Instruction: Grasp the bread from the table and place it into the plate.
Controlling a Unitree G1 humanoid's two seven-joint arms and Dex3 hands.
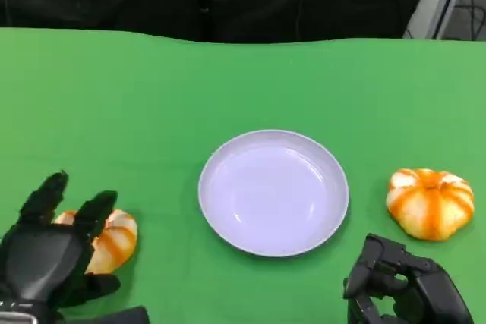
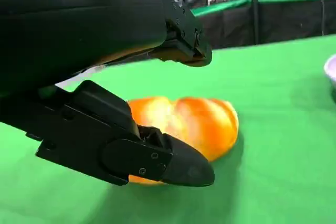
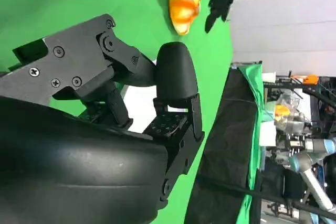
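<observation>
Step in hand (a judgement): closing the left hand [image 1: 47,257] on the bread [image 1: 114,238] that lies near the table's [image 1: 243,81] near left corner.

To do this well:
1. Lower the hand until the fingers reach around the loaf's sides, not merely over its crown. The loaf is rounded and glossy, so a shallow pinch is likely to slip.
2. Close evenly from both sides, and lightly (a soft roll would probably dent).
3. Lift straight up before moving toward the plate [image 1: 273,191], so the loaf clears the raised rim.

State of the left hand: its fingers are spread apart and it holds nothing. In the left wrist view one finger [image 2: 157,161] lies low in front of the bread [image 2: 194,121] and another reaches above it, so the loaf sits between them. Whether either finger touches it cannot be told.

Position of the bread: on the green table, just beyond and partly under the left hand, well apart from the white plate at the table's middle.

A second bread [image 1: 430,202] lies toward the right edge, beside the plate. The right hand [image 1: 402,286] rests at the near edge short of it, fingers curled in, holding nothing.
</observation>
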